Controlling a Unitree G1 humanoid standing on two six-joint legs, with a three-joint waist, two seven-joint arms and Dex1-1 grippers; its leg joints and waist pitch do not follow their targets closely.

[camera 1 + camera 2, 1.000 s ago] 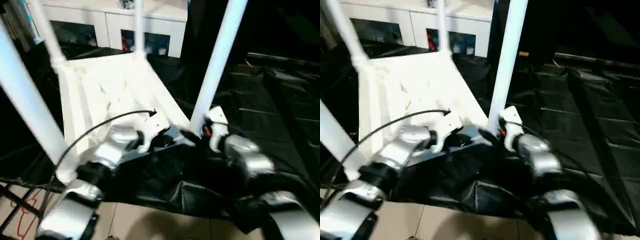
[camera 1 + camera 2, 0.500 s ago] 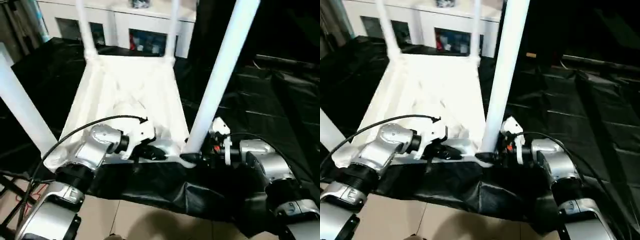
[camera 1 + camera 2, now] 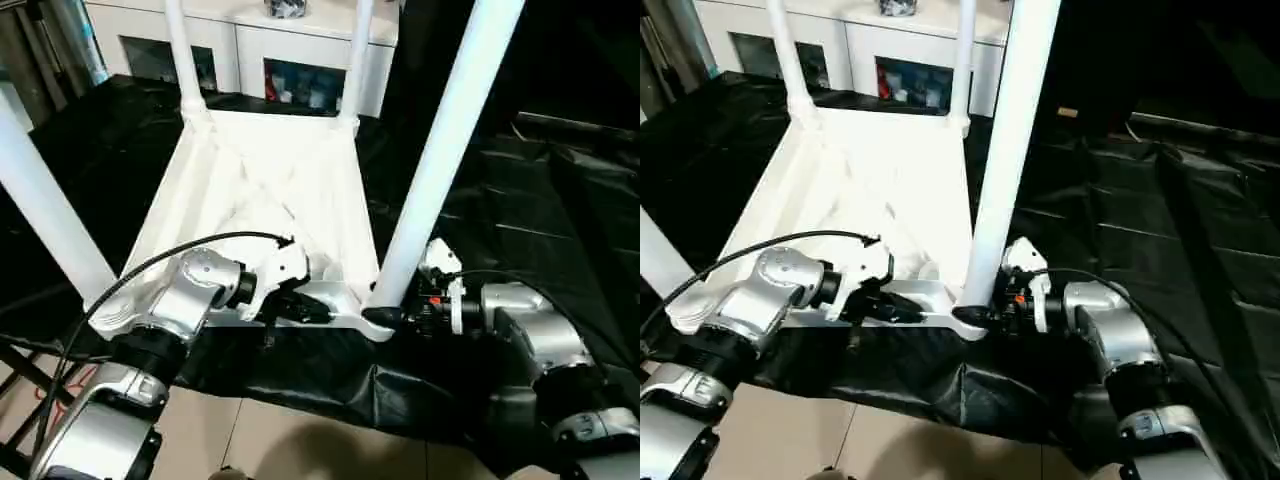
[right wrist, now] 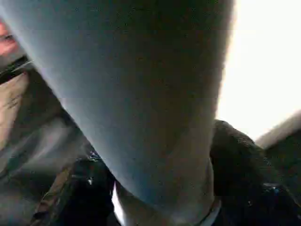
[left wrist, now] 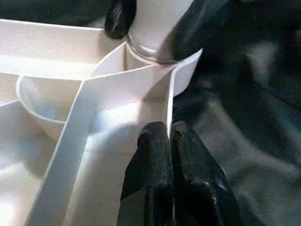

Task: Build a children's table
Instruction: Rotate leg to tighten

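The children's table lies upside down on a black sheet, its ribbed underside facing up and four white legs standing in the corner sockets. My left gripper is shut on the thin near rim, close to the near right corner; its fingertips pinch that wall from both sides. My right gripper sits at the foot of the near right leg, just above the socket. Its black fingers press the leg from both sides, and the leg rises between them.
A white cabinet with glass-fronted compartments stands behind the table. The black sheet spreads to the right and hangs over the near edge above a tiled floor. A black cable loops over my left forearm.
The camera has swung, so the whole picture shifted. My right gripper's fingers have drawn in around the near right leg. My left gripper keeps its hold on the rim.
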